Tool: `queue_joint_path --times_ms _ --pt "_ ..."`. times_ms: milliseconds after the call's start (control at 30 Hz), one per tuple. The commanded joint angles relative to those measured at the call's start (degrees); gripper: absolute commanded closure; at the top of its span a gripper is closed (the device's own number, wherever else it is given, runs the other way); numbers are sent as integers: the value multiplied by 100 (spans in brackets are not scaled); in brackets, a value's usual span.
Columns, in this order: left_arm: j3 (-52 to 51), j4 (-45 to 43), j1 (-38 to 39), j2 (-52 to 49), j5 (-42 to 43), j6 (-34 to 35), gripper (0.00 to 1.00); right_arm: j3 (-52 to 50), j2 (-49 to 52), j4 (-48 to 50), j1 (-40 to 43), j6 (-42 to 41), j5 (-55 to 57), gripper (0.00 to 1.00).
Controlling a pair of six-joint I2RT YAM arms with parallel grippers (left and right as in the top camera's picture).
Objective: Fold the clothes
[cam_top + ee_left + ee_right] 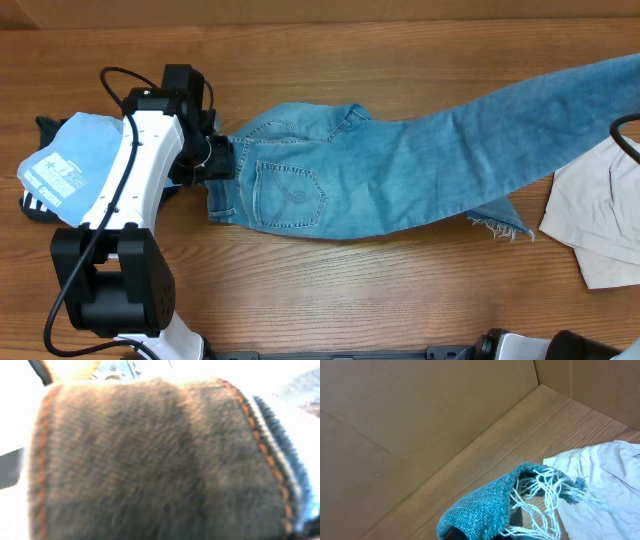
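— How does the left claw stand?

— It sits right at the waistband end of the long light-blue denim jeans, touching the cloth. Its wrist camera shows only blurred denim with orange stitching pressed close, so it cannot be told whether the jaws are clenched or released.

— And the right claw?

— It is grasping the jeans by the hem of one leg. The folded denim and its loose white threads stand clear above the wooden worktop.

— Where do the jeans lie?

— They are spread across the worktop, back side up, with a stitched pocket showing near the waistband. One leg runs away from the waistband and leaves the overhead view. The other leg's frayed hem lies on the wood beside it, on the side nearer the arms' bases.

— What lies around the jeans?

— Beyond the waistband end, a sky-blue shirt with white print rests on a black garment, and the white left arm partly hides it. A crumpled cream-white garment lies near the frayed hem but apart from it. In the right wrist view that garment lies just beside the gripped hem, and a brown cardboard wall stands behind.
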State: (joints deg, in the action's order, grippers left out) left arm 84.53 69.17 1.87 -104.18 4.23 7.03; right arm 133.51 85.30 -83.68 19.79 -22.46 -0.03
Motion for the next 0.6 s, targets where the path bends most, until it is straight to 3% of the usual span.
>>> queue_joint_path --times_ms 0,33,133,233,267,300,567 --pt "-490 219 0 -81 157 -179 36 118 -31 35 26 -9 -4 96" --pt "-699 219 -17 -81 111 -83 45 118 -31 35 26 -9 -4 96" --pt "-1316 -31 -192 -81 -9 407 50 118 -31 35 26 -9 -2 96" --pt "-1576 -208 -376 -79 24 415 36 118 -31 35 26 -7 -2 96" --pt "-1587 -219 -431 -79 20 409 25 118 -31 35 26 -9 -4 96" --pt "-1587 -240 -476 -74 -26 365 0 118 -31 35 26 -9 -4 96" --pt "-1300 313 -870 243 470 59 0 118 -31 37 26 -7 -2 96"
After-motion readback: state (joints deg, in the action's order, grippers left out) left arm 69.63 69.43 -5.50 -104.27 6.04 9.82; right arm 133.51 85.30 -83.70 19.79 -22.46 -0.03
